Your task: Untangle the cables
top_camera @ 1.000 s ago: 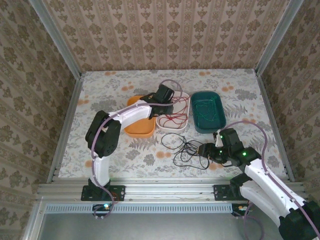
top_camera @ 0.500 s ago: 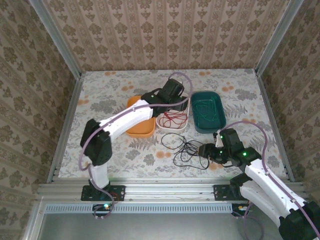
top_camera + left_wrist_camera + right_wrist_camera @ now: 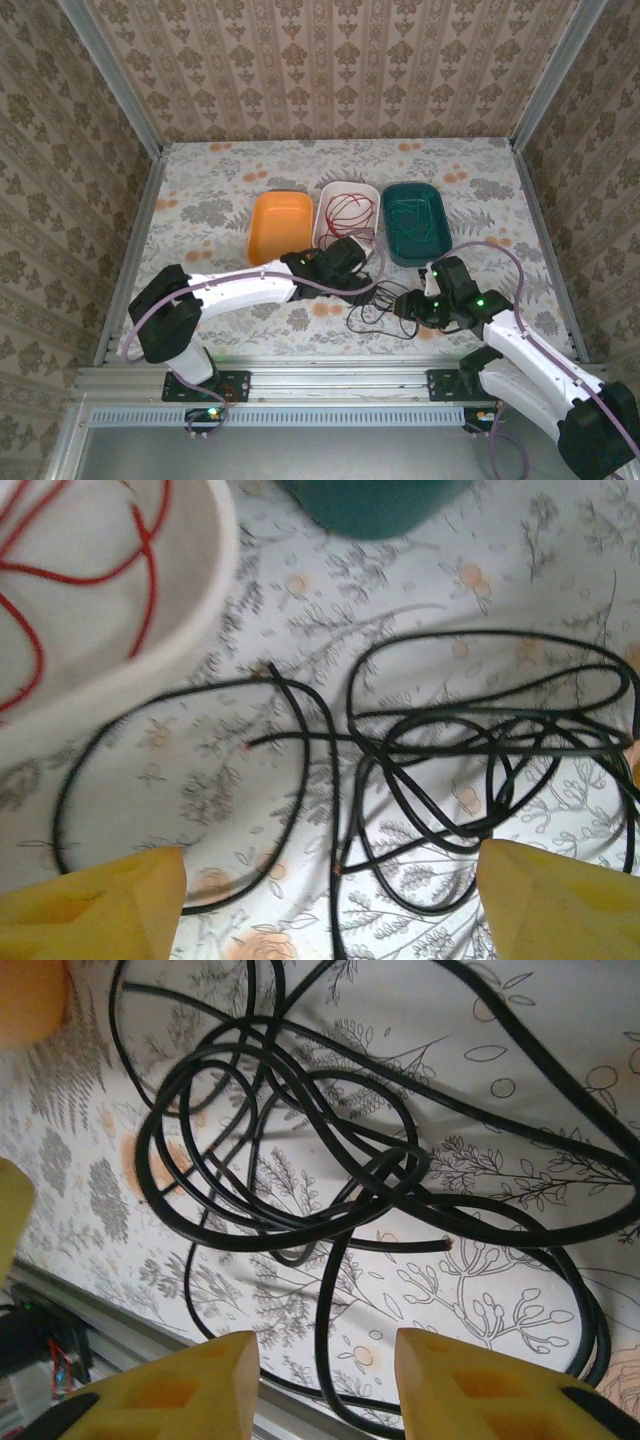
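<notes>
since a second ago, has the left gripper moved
Yes. In the top view the left gripper has pulled back from over the white tray toward the near side, now just past its near rim, by the black cable.

High rear overhead view, two close wrist views sharing black cable (image 3: 395, 1165)

The left gripper (image 3: 330, 880) has let go of the red cable (image 3: 345, 212) in the white tray (image 3: 321, 215) and swung back. The black cable (image 3: 440, 740) now lies beneath its wide-spread jaws. The right gripper (image 3: 325, 1380) has narrowed its jaws.
</notes>
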Controlling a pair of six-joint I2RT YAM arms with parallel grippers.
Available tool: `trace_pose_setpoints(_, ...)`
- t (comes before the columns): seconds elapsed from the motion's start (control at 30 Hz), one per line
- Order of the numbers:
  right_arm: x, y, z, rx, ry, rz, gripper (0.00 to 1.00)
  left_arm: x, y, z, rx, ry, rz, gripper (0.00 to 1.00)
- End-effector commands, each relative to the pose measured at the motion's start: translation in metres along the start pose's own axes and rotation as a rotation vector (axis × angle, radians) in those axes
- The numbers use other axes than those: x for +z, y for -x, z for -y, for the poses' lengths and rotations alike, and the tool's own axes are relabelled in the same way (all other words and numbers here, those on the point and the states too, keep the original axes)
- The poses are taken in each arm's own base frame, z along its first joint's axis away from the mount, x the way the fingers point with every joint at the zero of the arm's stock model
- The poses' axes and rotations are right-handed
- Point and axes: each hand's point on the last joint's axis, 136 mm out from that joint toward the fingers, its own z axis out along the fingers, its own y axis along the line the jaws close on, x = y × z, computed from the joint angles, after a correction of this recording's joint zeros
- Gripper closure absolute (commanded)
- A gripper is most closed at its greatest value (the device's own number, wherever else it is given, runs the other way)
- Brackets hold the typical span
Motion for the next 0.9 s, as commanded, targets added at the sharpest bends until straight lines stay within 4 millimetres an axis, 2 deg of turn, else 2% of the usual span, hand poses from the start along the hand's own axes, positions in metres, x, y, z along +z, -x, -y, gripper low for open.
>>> trace_pose_setpoints(0.0,0.008,-0.007,-0.002,-0.024,0.029,-0.040,0.65,0.005,0.016,0.018,-0.034,-0.062,0.070,0.23)
trace_pose_setpoints(0.1,0.012,-0.008,-0.004,-0.025,0.042,-0.054,0.74,0.015,0.011,0.020,-0.009,-0.057,0.041,0.23)
trace_pose_setpoints(0.2,0.010,-0.007,-0.007,-0.040,0.042,-0.056,0.90,0.026,0.009,0.021,0.007,-0.055,0.020,0.23)
trace_pose_setpoints(0.33,-0.009,-0.002,-0.024,-0.094,0.081,-0.017,0.99,0.043,0.004,0.022,0.024,-0.046,-0.027,0.24)
trace_pose_setpoints(0.5,-0.061,0.012,-0.052,-0.210,0.131,0.150,1.00,0.064,-0.010,0.013,0.028,-0.001,-0.082,0.27)
trace_pose_setpoints(0.63,-0.107,0.031,-0.067,-0.229,0.139,0.316,1.00,0.077,-0.031,0.006,0.025,0.025,-0.145,0.28)
trace_pose_setpoints(0.87,-0.191,0.061,-0.107,-0.279,0.181,0.593,1.00,0.093,-0.065,-0.005,0.003,0.050,-0.232,0.28)
